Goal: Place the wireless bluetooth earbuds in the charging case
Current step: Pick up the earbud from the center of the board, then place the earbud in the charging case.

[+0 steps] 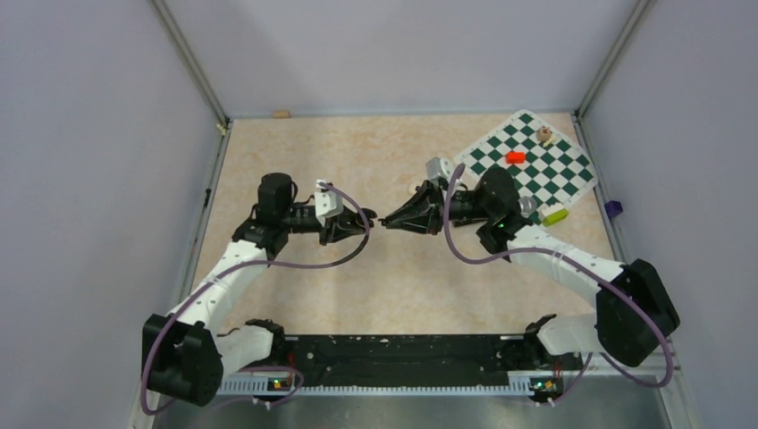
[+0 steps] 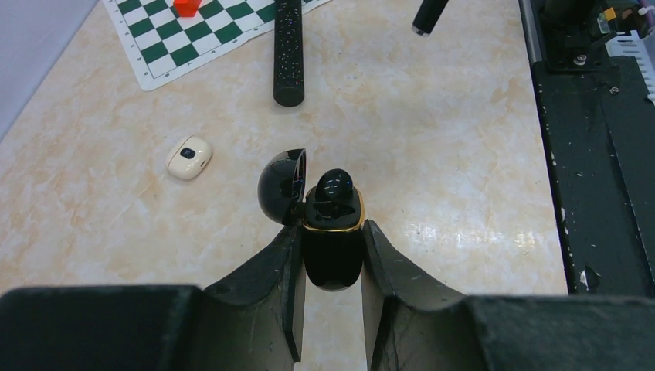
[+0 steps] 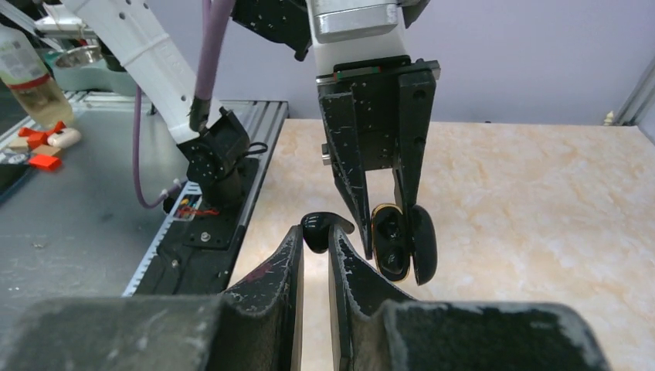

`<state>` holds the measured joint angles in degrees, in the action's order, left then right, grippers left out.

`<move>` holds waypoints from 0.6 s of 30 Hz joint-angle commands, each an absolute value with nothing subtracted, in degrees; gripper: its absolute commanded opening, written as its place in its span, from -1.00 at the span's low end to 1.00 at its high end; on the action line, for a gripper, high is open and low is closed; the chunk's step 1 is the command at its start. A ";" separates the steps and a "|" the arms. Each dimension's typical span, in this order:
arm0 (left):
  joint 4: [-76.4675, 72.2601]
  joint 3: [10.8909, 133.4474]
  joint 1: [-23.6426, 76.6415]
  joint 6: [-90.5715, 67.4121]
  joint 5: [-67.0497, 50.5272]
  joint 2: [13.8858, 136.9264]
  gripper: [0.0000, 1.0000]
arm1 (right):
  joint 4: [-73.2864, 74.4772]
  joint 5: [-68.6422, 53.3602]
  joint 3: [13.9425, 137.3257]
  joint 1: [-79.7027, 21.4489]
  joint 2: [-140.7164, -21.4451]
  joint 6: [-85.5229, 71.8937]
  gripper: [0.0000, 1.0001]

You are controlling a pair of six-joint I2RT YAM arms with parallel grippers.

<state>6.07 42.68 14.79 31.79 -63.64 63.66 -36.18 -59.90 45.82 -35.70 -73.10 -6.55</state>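
Holding the charging case [image 2: 332, 259] is your left claw [image 2: 332, 232], clamped on its two sides low in the middle of the left wrist view. The lid [image 2: 279, 185] stands open to the left, and the first bud [image 2: 336, 188] sits inside the case. Your right claw [image 3: 315, 232] pinches the second bud [image 3: 320, 222] at its tips, low in the middle of the right wrist view, just beside the open case.

Both things look shiny and smooth, so I think they can slip. The second bud looks tiny and light, so squeeze it softly on its round part and do not let it twist. The case looks hard, so grip its sides, never the lid, which may bend at the hinge. I cannot tell where the free hole is.
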 commanded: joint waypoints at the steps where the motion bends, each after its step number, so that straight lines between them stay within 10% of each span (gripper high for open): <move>1: 4.64 42.45 15.18 32.67 -65.86 64.42 -1.00 | -56.21 -59.97 46.36 -35.07 -77.74 -22.52 -0.87; 18: 1.74 42.80 15.64 28.19 -69.02 64.95 -1.00 | -62.61 -58.13 45.62 -37.26 -84.18 -23.83 -0.91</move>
<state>5.34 42.61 15.38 30.17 -66.00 64.45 -60.47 -58.89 45.74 -36.60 -83.35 -25.10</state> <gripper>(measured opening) 0.316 0.126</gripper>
